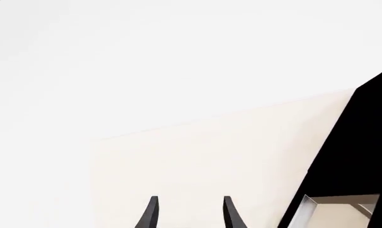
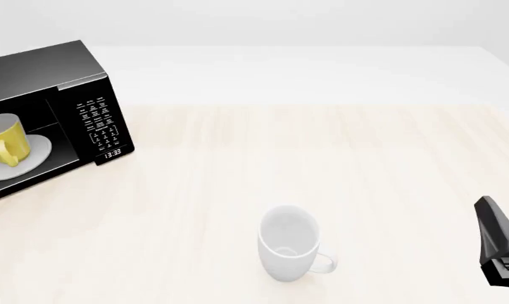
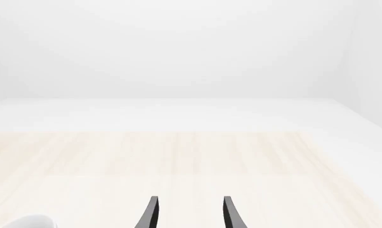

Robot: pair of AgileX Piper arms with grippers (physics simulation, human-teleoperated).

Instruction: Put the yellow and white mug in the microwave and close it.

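The yellow and white mug stands upright on the round white plate inside the black microwave at the table's far left. The cavity shows openly and no door is visible in the front view. In the left wrist view my left gripper is open and empty, with the microwave's black side just beside it. The left arm is outside the front view. Also open and empty, my right gripper points over bare table, and its arm shows at the front right edge.
A larger all-white mug stands upright near the front middle of the light wood table, handle toward the right. A sliver of it shows in the right wrist view. The keypad panel faces front.
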